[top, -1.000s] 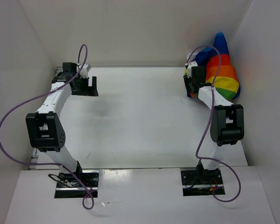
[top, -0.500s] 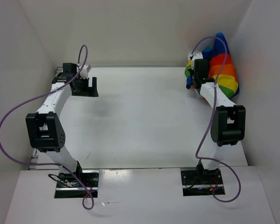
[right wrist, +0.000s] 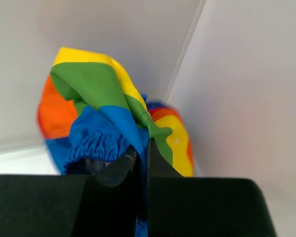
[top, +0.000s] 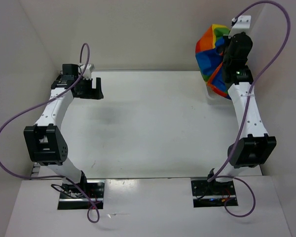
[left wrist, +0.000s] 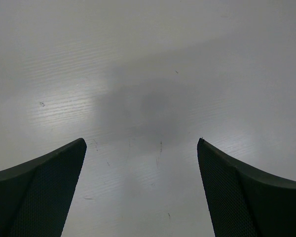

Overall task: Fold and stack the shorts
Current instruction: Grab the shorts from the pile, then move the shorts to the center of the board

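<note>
My right fingers [right wrist: 158, 165] clamp the bunched shorts [top: 209, 57], hanging long-axis down above the far-right corner of the desk [top: 148, 123]; my left fingers [left wrist: 44, 197] stand apart.

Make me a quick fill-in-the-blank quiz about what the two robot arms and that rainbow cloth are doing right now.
1. The right claw is ____ on the shorts.
2. The shorts are at the far ____ corner of the table.
3. The left claw stands wide ____ and holds nothing.
4. The shorts are bunched up, not yet ____.

Missing words: shut; right; open; folded.
</note>
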Motion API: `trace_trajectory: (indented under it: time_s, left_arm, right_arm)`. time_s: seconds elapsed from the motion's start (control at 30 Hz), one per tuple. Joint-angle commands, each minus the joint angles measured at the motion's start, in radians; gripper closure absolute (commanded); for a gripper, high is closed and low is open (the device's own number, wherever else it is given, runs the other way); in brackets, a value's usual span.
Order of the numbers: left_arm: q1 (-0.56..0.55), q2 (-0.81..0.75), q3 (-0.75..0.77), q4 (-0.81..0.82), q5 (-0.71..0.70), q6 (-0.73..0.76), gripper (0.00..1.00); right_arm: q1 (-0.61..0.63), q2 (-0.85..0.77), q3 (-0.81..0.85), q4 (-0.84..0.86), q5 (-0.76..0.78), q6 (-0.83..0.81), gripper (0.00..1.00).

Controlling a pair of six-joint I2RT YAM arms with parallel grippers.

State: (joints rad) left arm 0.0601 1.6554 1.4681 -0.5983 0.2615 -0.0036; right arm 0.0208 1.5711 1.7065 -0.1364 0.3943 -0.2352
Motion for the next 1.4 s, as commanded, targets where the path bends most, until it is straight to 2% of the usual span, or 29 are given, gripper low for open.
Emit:
trace_trajectory:
  time_s: [0.0, 0.13, 0.27, 0.3, 0.47, 0.57, 0.7, 0.87, 0.9, 0.93, 1.0, 1.03, 1.07, 1.1, 1.13, 1.2, 1.37]
  left_arm:
    - [-0.005, -0.071, 0.051, 0.023, 0.030, 0.004, 0.00]
    - [-0.005, -0.094, 0.041, 0.032, 0.030, 0.004, 0.00]
    - [-0.005, -0.129, 0.032, 0.032, -0.007, 0.004, 0.00]
    - [-0.005, -0.143, 0.032, 0.032, -0.031, 0.004, 0.00]
    - [-0.005, -0.210, -0.002, 0.041, -0.126, 0.004, 0.00]
    - [-0.005, -0.235, -0.012, 0.054, -0.218, 0.004, 0.00]
    - [0.004, -0.255, -0.023, 0.087, -0.343, 0.004, 0.00]
    - [0.053, -0.201, 0.040, 0.107, -0.372, 0.004, 0.00]
    - [0.053, -0.189, 0.053, 0.107, -0.361, 0.004, 0.00]
    - [0.053, -0.159, 0.069, 0.107, -0.352, 0.004, 0.00]
    - [0.053, -0.120, 0.122, 0.107, -0.338, 0.004, 0.00]
    - [0.053, -0.074, 0.144, 0.107, -0.338, 0.004, 0.00]
    - [0.053, -0.048, 0.165, 0.092, -0.315, 0.004, 0.00]
    - [0.053, -0.024, 0.188, 0.082, -0.303, 0.004, 0.00]
    - [0.053, 0.015, 0.222, 0.069, -0.286, 0.004, 0.00]
    - [0.035, 0.015, 0.222, 0.049, -0.260, 0.004, 0.00]
    - [0.000, -0.068, 0.033, -0.032, -0.205, 0.004, 0.00]
  right_arm:
    - [-0.004, -0.056, 0.148, 0.083, -0.012, 0.036, 1.00]
    - [0.042, -0.088, 0.260, 0.040, -0.168, 0.014, 1.00]
    - [0.201, -0.076, 0.350, -0.047, -0.320, -0.036, 1.00]
    - [0.212, -0.062, 0.385, -0.084, -0.428, 0.011, 1.00]
    - [0.241, 0.093, 0.672, -0.233, -0.719, 0.247, 1.00]
    - [0.265, 0.138, 0.728, -0.253, -0.869, 0.411, 1.00]
    - [0.275, 0.152, 0.632, -0.226, -0.988, 0.621, 1.00]
    - [0.275, 0.106, 0.326, -0.215, -0.953, 0.737, 0.98]
    - [0.275, 0.106, 0.282, -0.215, -0.937, 0.747, 0.95]
    - [0.275, 0.106, 0.200, -0.215, -0.916, 0.758, 0.79]
    - [0.275, 0.122, 0.128, -0.215, -0.810, 0.758, 0.38]
    - [0.260, 0.176, 0.083, -0.224, -0.763, 0.769, 0.09]
    - [0.246, 0.210, 0.067, -0.233, -0.712, 0.769, 0.00]
    - [0.231, 0.239, 0.053, -0.233, -0.598, 0.784, 0.00]
    - [0.219, 0.262, 0.044, -0.250, -0.547, 0.784, 0.00]
    - [0.209, 0.277, 0.044, -0.261, -0.476, 0.681, 0.00]
    - [0.209, 0.154, -0.040, -0.288, -0.486, 0.525, 0.00]
